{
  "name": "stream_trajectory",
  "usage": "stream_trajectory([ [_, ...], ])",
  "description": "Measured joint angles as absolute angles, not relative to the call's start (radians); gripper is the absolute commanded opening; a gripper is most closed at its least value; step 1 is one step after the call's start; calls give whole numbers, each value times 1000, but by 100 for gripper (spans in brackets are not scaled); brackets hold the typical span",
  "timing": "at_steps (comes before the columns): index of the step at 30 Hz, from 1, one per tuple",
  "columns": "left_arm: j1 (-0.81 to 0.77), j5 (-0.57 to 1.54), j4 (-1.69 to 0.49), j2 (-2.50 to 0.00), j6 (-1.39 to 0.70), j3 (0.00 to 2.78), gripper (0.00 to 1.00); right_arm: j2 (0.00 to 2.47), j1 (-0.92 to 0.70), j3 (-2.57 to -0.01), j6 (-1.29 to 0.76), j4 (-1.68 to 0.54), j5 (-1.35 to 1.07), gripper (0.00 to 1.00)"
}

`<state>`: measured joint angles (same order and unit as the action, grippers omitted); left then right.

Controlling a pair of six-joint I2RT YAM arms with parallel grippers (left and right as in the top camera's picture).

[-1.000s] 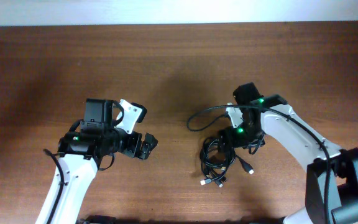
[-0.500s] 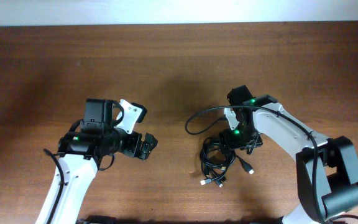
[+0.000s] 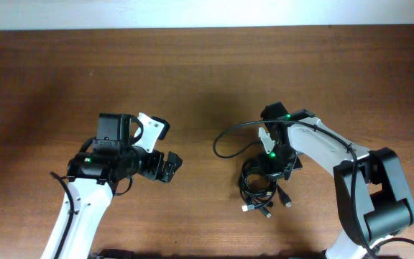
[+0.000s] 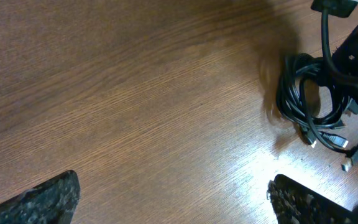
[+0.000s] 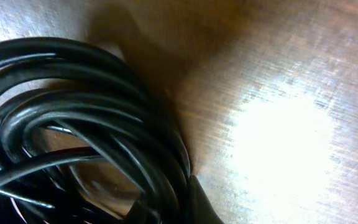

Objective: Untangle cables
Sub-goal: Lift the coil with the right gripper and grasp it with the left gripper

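Observation:
The cables (image 3: 259, 188) are thin black cords coiled in one tangled bundle right of centre, near the table's front edge. Small silver plug ends (image 3: 248, 208) stick out at its front. My right gripper (image 3: 277, 167) sits at the bundle's upper right edge, shut on its strands. In the right wrist view the black loops (image 5: 73, 124) fill the left half and press against one dark finger (image 5: 201, 205). My left gripper (image 3: 169, 167) stands wide open over bare wood, well left of the bundle. Its view shows the coils (image 4: 316, 106) at the far right, beyond its fingers (image 4: 48, 199).
A black cord loop (image 3: 225, 140) arcs out to the left of the right wrist and runs back along that arm. The wooden table (image 3: 192, 79) stretches bare behind both arms. Its front edge lies just below the bundle.
My right gripper has gone from open to shut on the bundle. The coils have shifted slightly right and toward the front edge. The left arm has not moved.

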<state>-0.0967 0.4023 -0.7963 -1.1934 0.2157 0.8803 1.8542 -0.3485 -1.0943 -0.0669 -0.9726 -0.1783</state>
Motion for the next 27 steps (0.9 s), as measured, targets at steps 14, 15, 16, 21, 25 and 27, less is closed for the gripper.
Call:
stream_trajectory([
  [14,-96,804,-644,-1193,189,882,99,1752,-348,-1543,187,-1200,-533,4],
  [15,-97,849,-611,-1193,189,882,98,1750,-348,-1553,194,-1201,-548,4],
  [16,-96,888,-581,-1193,189,883,99,1749,-348,-1563,204,-1200,-564,4],
  [21,-96,953,-464,-1193,110,883,99,1744,-348,-1575,218,-1200,-602,4],
  [25,-97,951,-463,-1193,-12,885,99,1744,-348,-1597,218,-1163,-627,4],
  [27,-113,951,-462,-1193,-38,888,99,1744,-348,-1627,217,-1148,-630,4],
])
